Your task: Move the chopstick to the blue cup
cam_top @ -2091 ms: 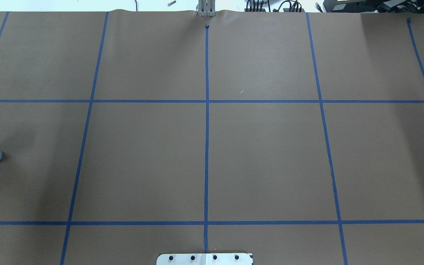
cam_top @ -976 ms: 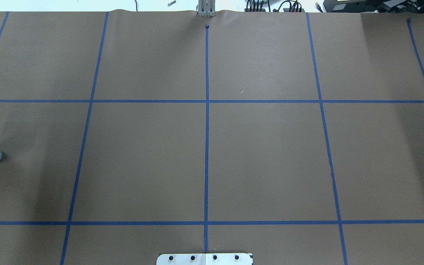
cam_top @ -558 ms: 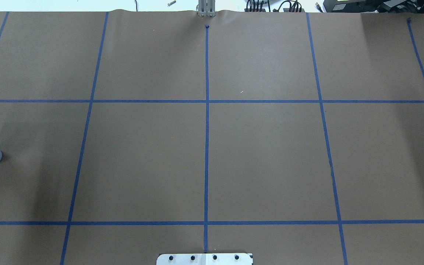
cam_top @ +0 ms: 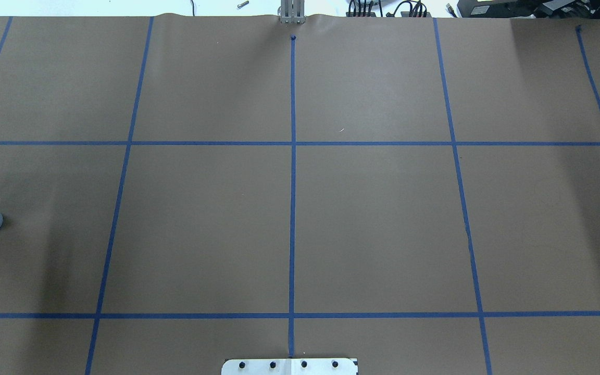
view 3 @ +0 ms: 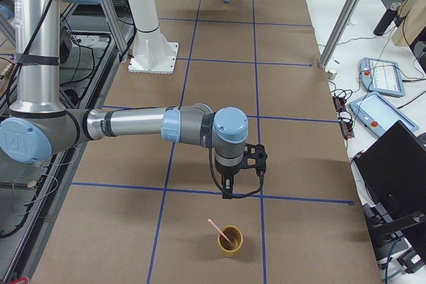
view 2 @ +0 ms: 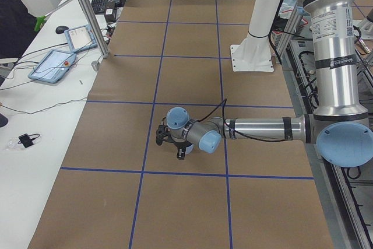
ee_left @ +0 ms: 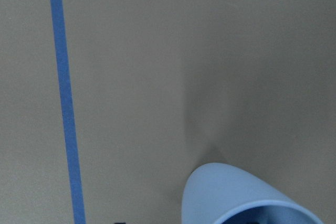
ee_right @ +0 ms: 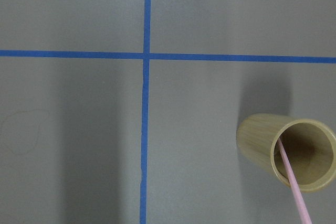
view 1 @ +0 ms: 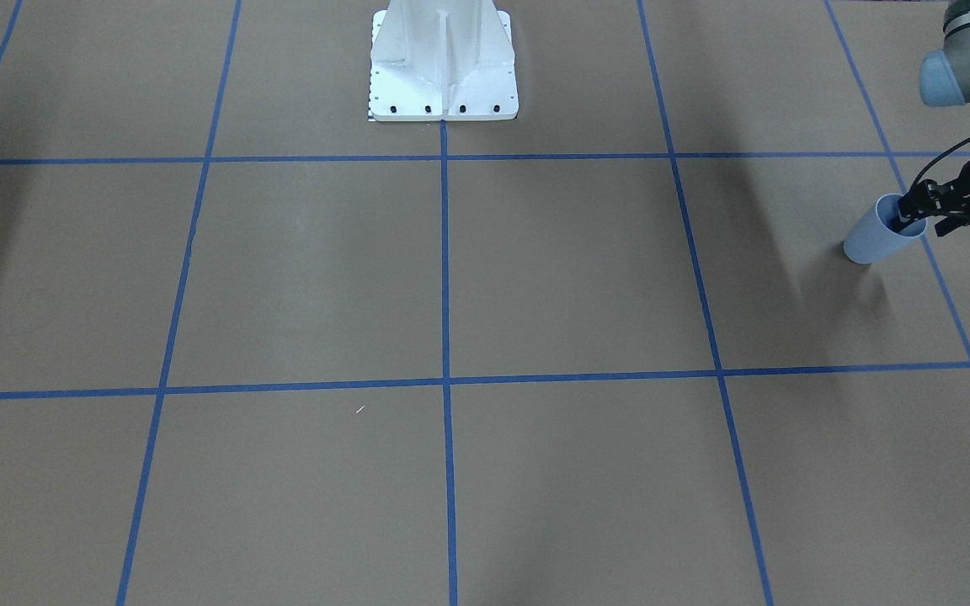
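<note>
Pink chopstick (ee_right: 293, 184) is seen leaning in a tan wooden cup (ee_right: 258, 142); its upper end is cropped in the wrist view. Right gripper (view 3: 229, 183) is held above, near that cup; jaws are wide open. Blue cup (view 1: 876, 236) is set well apart, left gripper (view 1: 908, 217) at its rim, jaws obscured
</note>
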Robot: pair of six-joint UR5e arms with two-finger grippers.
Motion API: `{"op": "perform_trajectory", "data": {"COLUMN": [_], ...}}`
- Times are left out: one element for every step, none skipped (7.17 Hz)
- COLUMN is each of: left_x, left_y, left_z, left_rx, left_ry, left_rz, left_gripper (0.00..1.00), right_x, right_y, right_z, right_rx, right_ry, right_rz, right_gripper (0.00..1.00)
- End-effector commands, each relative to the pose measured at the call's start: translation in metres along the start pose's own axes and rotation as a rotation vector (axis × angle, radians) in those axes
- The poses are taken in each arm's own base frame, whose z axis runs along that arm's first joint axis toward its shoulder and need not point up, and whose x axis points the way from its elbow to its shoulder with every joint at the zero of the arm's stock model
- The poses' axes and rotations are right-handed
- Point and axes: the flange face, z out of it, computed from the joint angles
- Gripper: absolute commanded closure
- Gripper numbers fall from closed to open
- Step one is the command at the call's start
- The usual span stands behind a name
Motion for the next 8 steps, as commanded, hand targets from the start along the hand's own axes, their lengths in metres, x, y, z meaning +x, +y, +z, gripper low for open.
{"op": "perform_trajectory", "data": {"left_x": [0.005,0.015,0.033,0.058,0.109,0.160,0.207,0.265], "left_y": [-0.001,0.000,-0.004,-0.010,-0.047,-0.088,-0.119,-0.135], "left_z": [-0.004,-0.009,-0.020,-0.040,-0.071,-0.096,-0.112,-0.109], "left_rx": [0.006,-0.011,-0.037,-0.052,-0.043,-0.034,-0.029,-0.055], "left_ry": [0.009,0.060,0.122,0.145,0.150,0.147,0.157,0.173], "left_rz": [0.000,-0.004,-0.018,-0.057,-0.104,-0.159,-0.202,-0.230], "left_gripper": [1.00,1.00,1.00,1.00,1.00,1.00,1.00,1.00], "right_x": [0.000,-0.001,-0.002,-0.003,-0.002,-0.001,0.000,-0.003], "right_y": [-0.001,-0.001,-0.002,-0.002,-0.001,-0.001,0.000,0.000], "right_z": [-0.001,-0.001,-0.002,-0.003,-0.002,-0.001,0.001,-0.003], "right_rx": [0.001,0.002,0.003,0.005,0.003,0.000,-0.003,0.003], "right_ry": [0.000,-0.001,0.001,-0.001,0.001,-0.004,-0.008,-0.016], "right_rz": [0.000,-0.002,-0.003,-0.005,-0.003,0.000,0.003,0.000], "right_gripper": [0.00,0.00,0.00,0.00,0.00,0.00,0.00,0.00]}}
